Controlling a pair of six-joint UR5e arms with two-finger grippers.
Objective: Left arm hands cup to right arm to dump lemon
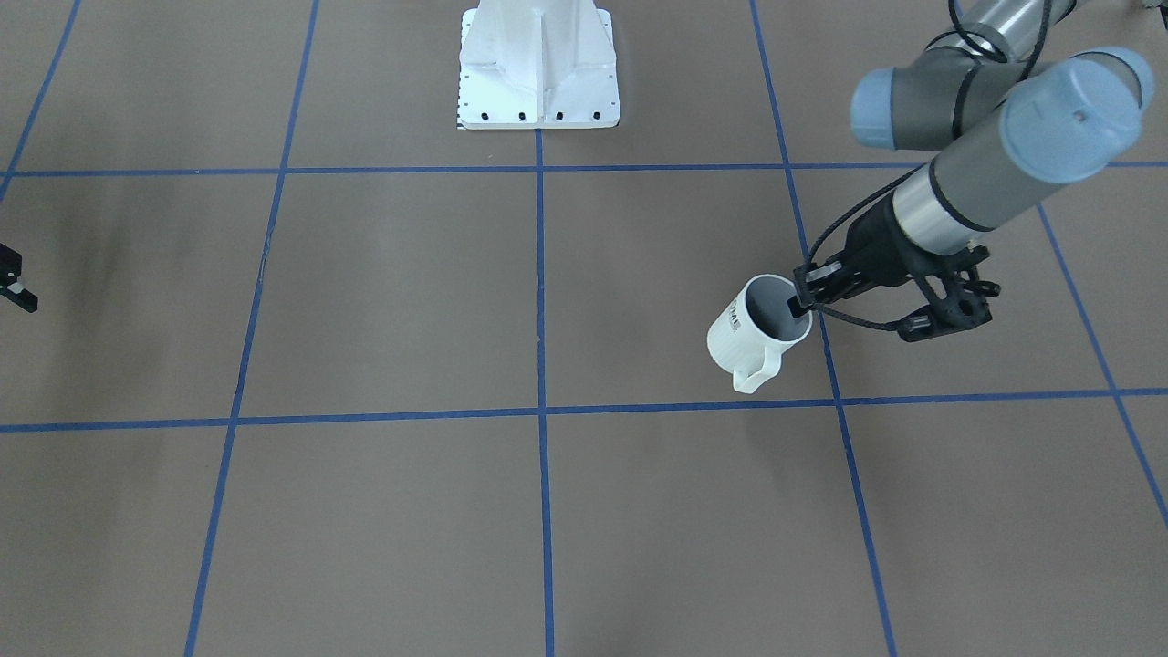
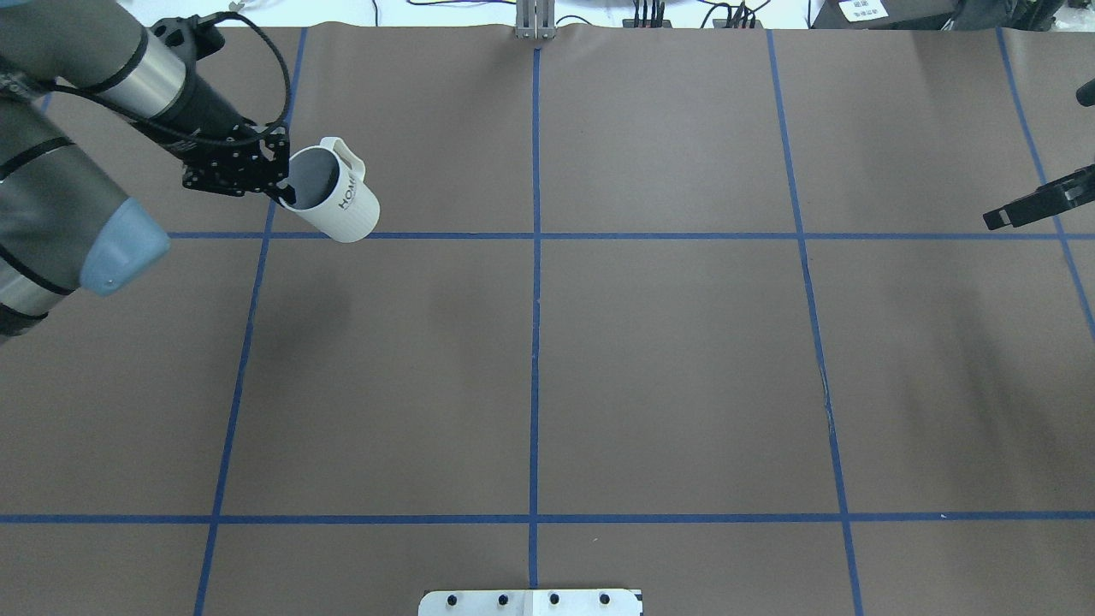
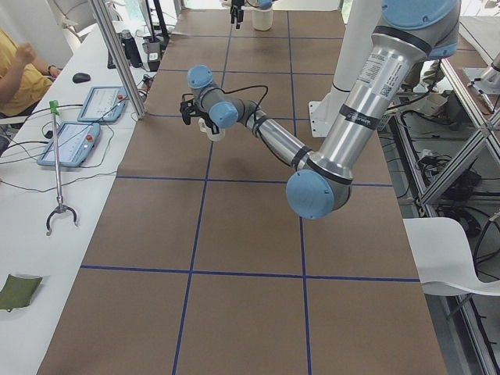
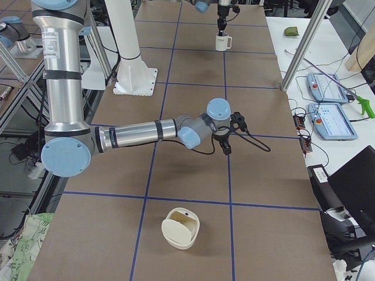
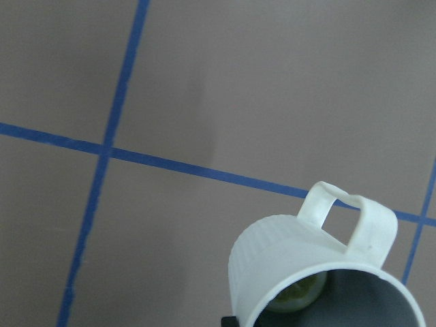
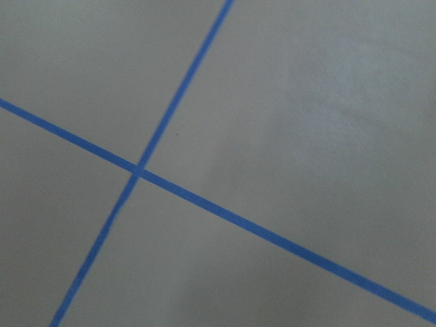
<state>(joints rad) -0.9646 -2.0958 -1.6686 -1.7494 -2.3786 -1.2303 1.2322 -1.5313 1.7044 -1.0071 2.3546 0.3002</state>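
My left gripper (image 2: 282, 186) is shut on the rim of the cup (image 2: 335, 204), one finger inside the mouth. The off-white cup (image 1: 756, 336) hangs tilted above the table, with its handle away from the robot's base. In the left wrist view the lemon (image 5: 300, 294) shows as a yellow-green piece inside the cup (image 5: 300, 255). My right gripper (image 1: 11, 278) hovers far off at the opposite end of the table, mostly cut off by the view's edge. Its fingers stand apart and hold nothing. The exterior right view shows the right gripper (image 4: 225, 146) well above the table.
A cream-coloured round container (image 4: 180, 228) lies on the table beyond my right gripper, towards that end. The white robot base (image 1: 538, 68) stands at the table's middle edge. Blue tape lines (image 2: 535, 235) divide the brown table into squares. A person (image 3: 19, 66) sits beside a side bench.
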